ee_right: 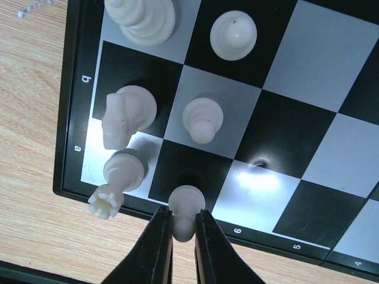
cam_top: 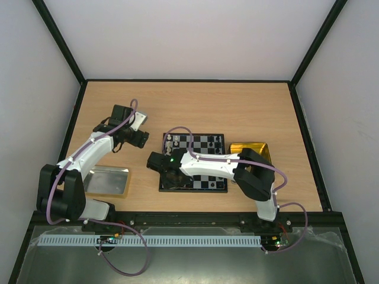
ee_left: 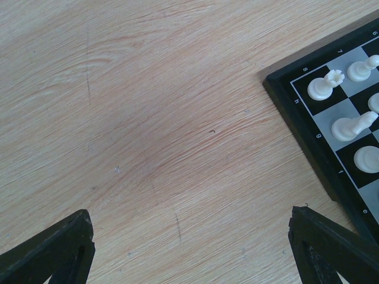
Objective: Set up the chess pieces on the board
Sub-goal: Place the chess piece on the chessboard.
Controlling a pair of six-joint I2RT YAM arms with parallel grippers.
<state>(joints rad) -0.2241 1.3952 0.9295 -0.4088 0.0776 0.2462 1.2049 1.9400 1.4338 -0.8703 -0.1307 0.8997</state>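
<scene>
Here six white chess pieces (ee_right: 127, 112) crowd the board (ee_right: 296, 71); right hand (ee_right: 184, 216) flanks one.

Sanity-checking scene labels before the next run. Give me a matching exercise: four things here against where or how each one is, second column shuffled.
Things:
1. gold tray
2. silver tray
3. white pawn
4. left tool

Places or states:
A. open, over bare table
B. left of the board
C. pinched by the right tool
D. right of the board

Pairs: 1-D, 2-B, 3-C, 4-A
</scene>
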